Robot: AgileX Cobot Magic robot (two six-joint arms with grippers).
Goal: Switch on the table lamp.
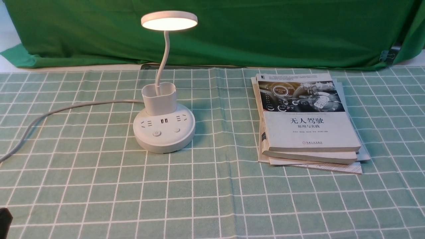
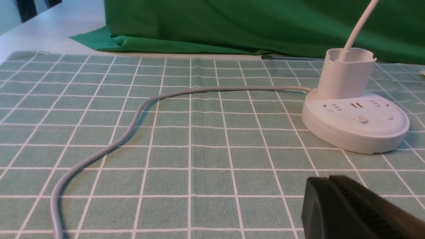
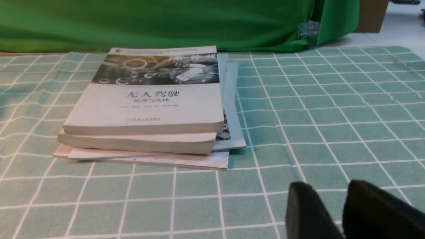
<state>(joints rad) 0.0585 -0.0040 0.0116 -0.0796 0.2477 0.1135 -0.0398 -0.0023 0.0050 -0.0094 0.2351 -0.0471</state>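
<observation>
1. While its disc head glows, the white table lamp (image 1: pixel 164 129) stands on the checked tablecloth (image 1: pixel 212 199), left of stacked books (image 1: pixel 307 122).
2. Left gripper (image 2: pixel 328 186) appears closed, empty.
3. Right gripper (image 3: pixel 345 199) sits slightly parted, empty.

A: What shows of the left gripper (image 2: pixel 335 186)?
B: Matte black fingers (image 2: pixel 318 205), blocky with rounded tips; one inner face carries fine ridges.
A: And the right gripper (image 3: pixel 332 199)?
B: Two black fingers (image 3: pixel 305 212), smooth and rounded. The front view catches only a black corner (image 1: pixel 5 220).
</observation>
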